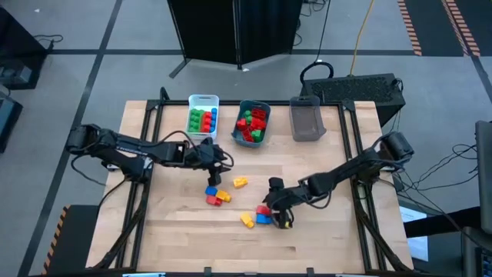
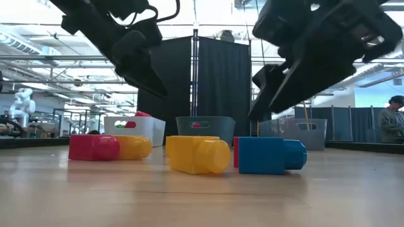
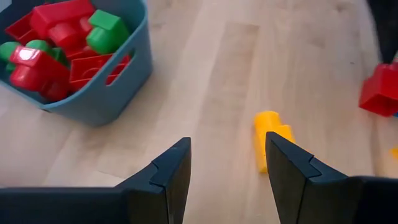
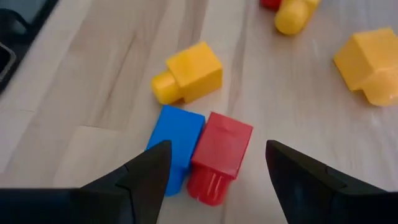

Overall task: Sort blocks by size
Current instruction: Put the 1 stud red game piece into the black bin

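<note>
Loose blocks lie on the wooden table in the high view: a yellow one [image 1: 240,182], a blue, yellow and red group [image 1: 216,195], and a yellow, blue and red group [image 1: 257,217]. My left gripper [image 1: 217,171] hangs open above the table, and a yellow block [image 3: 270,134] lies just beyond its fingertips. My right gripper [image 4: 217,149] is open above a red block [image 4: 217,154] and a blue block [image 4: 177,146], which lie side by side. A yellow block [image 4: 188,78] lies just past them.
Three bins stand along the far edge: a white bin [image 1: 203,101] with green, red and blue blocks, a teal bin [image 1: 253,105] with red and green blocks, and a grey bin [image 1: 306,132]. Bare wood lies toward the near edge.
</note>
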Robot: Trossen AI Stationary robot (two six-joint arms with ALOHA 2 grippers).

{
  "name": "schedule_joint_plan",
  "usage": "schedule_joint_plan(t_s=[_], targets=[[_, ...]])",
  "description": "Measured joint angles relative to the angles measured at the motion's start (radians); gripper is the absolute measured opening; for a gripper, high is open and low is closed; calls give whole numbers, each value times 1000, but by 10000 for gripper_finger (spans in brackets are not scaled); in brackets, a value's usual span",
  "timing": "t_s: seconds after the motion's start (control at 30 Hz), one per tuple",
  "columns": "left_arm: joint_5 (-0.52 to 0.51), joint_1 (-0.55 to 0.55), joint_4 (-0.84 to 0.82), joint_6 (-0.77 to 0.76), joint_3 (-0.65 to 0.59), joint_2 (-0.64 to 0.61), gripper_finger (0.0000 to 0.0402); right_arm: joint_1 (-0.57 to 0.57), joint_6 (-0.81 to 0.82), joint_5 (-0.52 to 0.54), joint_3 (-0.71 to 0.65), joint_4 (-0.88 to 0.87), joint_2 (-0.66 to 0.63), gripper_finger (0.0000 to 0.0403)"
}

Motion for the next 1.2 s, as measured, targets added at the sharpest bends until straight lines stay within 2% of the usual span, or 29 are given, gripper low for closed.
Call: schedule_joint_plan(t_s=[0.37,0.57,0.73,0.97,1.2], targets=[[-46,-88,15,-40,0,0,160,34,47,25,3,66,116,247],[-81,-115,16,-46,0,0,160,35,49,141,5,63,126,247],[-91,-130,16,-47,0,0,160,34,20,154,5,54,126,247],[-92,-133,15,-46,0,0,160,33,10,185,-1,-2,75,247],[-94,-133,15,-46,0,0,160,33,45,228,-2,-141,-11,247]])
